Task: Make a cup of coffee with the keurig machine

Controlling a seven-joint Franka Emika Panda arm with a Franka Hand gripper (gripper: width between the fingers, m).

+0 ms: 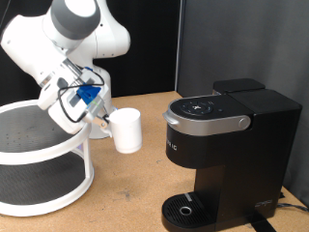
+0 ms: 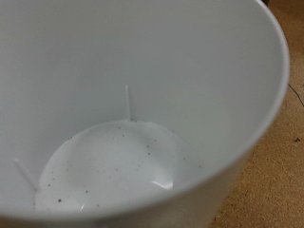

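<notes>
The white cup (image 1: 126, 130) hangs in the air, upright, at the end of my gripper (image 1: 104, 121), which grips it at the side facing the exterior view's left. It is held between the white rack and the keurig machine (image 1: 227, 145), apart from both. The machine is black with a silver-rimmed head, its lid is down, and its round drip tray (image 1: 183, 208) is bare. In the wrist view the cup's white inside (image 2: 123, 114) fills the picture, with dark specks on its bottom. My fingers do not show there.
A white two-tier round rack (image 1: 39, 159) stands at the exterior view's left, close under the arm. The wooden table (image 1: 126, 203) shows in front of the cup, and beside the cup in the wrist view (image 2: 275, 161). A grey panel stands behind the machine.
</notes>
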